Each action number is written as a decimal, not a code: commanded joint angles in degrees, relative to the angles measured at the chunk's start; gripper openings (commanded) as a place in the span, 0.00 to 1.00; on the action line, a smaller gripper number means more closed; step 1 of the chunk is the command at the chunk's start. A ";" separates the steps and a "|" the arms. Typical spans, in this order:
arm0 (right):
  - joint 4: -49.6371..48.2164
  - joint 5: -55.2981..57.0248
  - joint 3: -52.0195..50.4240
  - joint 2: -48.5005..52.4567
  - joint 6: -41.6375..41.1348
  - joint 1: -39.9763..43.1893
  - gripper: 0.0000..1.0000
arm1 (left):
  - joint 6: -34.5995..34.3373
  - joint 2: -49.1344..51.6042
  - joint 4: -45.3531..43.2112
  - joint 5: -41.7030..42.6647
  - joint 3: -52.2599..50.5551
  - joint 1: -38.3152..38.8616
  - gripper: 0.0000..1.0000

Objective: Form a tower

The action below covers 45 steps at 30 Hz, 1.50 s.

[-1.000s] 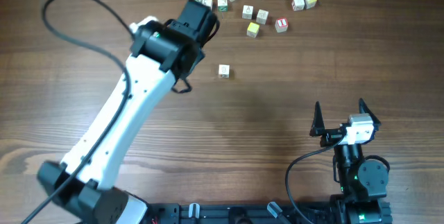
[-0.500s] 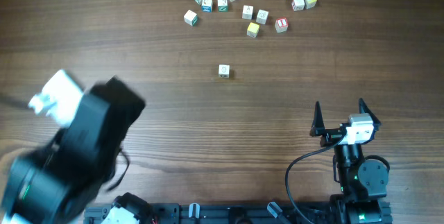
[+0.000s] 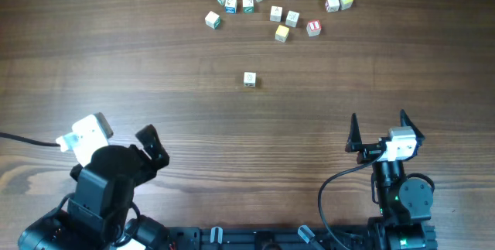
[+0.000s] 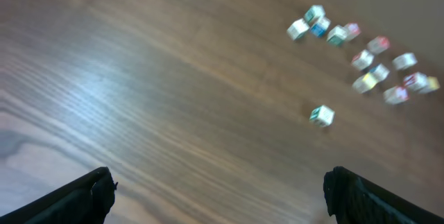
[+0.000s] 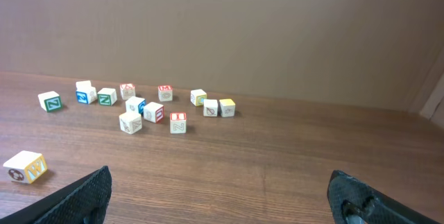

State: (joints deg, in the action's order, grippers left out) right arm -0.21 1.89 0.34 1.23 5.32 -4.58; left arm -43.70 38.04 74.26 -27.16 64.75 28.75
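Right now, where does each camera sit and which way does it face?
Overhead: above the table, looking straight down on letter cubes, left arm, right arm.
Left wrist: tilted down over the table; own open jaws at bottom corners.
Right wrist: low, facing cubes and back wall; open jaws below.
All three share the lone cube.

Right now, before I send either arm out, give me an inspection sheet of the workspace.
Surface: wooden table, no spills or marks seen.
Job's things: letter cubes scattered at the far edge; lone cube apart, nearer the middle; red-framed I cube in the group, stacked or single cannot be told.
Clutter: nothing seen.
Hands: left hand open, empty; right hand open, empty; both by the near edge.
Cables: black cable at the left edge; black loop beside the right arm; both away from the cubes.
Surroundings: plain brown wall behind the table.
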 commanded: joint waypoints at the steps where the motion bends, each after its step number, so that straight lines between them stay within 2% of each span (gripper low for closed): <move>1: -0.22 -0.74 -0.02 -0.22 0.68 -0.31 1.00 | 1.29 0.00 1.62 0.35 -0.35 -0.13 1.00; 12: -2.43 -1.16 -0.04 -0.15 0.17 -0.31 1.00 | 1.29 0.00 1.66 0.35 -0.35 -0.13 1.00; 13: -4.20 -4.00 -0.02 -0.15 -2.60 -0.31 1.00 | 1.29 0.00 1.66 0.35 -0.35 -0.13 1.00; 16: -5.88 -15.06 -0.04 -0.15 -21.68 -0.31 1.00 | 1.29 0.00 1.66 0.35 -0.35 -0.13 1.00; 18: -4.74 -15.61 -0.02 -0.15 -32.94 -0.31 1.00 | 1.29 0.00 1.66 0.35 -0.35 -0.11 1.00; 23: -4.61 -13.60 -0.02 -0.15 -52.17 -0.28 1.00 | 1.29 0.00 1.66 0.35 -0.35 -0.13 1.00; 28: -6.16 -21.20 0.20 0.61 -45.42 -0.31 1.00 | 1.29 0.00 1.66 0.35 -0.35 -0.13 1.00; 33: -6.14 -21.42 3.74 9.86 -42.73 -0.31 1.00 | 1.29 0.00 1.66 0.35 -0.35 -0.13 1.00; 36: -4.55 -21.49 11.93 22.91 -39.21 -0.35 1.00 | 1.29 0.00 1.66 0.35 -0.35 -0.13 1.00; 41: 9.99 -21.46 34.32 49.77 -30.01 -2.08 0.99 | 1.29 0.00 1.66 0.35 -0.35 -0.13 1.00; 45: 21.40 -15.23 51.06 66.49 -29.29 -8.22 1.00 | 1.29 0.00 1.66 0.35 -0.35 -0.13 1.00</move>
State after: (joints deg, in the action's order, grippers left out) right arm 17.19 -17.87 42.54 60.01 -26.59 -9.19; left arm -43.55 38.04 76.07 -27.09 64.69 28.75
